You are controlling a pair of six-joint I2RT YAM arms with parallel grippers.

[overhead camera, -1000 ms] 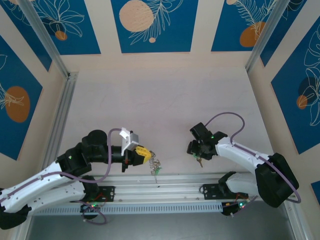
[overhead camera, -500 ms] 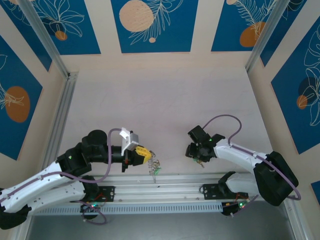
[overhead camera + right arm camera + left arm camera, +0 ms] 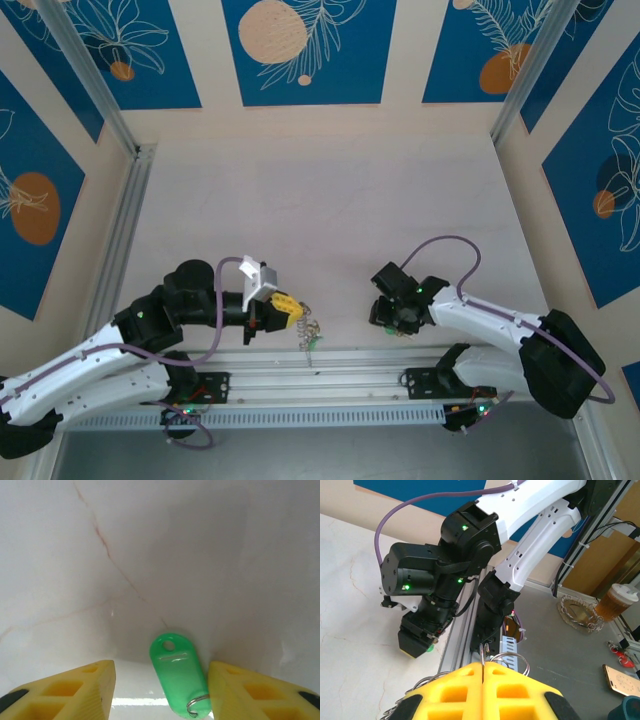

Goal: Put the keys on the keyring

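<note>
While left tool [image 3: 483, 674] clamps keyring [image 3: 509, 654], right tool [image 3: 161, 682] straddles green-tagged key [image 3: 176, 675].

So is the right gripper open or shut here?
Open: its yellow fingers stand wide apart with the green key tag between them.

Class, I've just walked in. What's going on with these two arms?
The left gripper is shut on the keyring, holding it near the front edge of the table with a few keys hanging from it. The right gripper is open, its fingers either side of a green-tagged key lying on the table. That key is not gripped yet.
</note>
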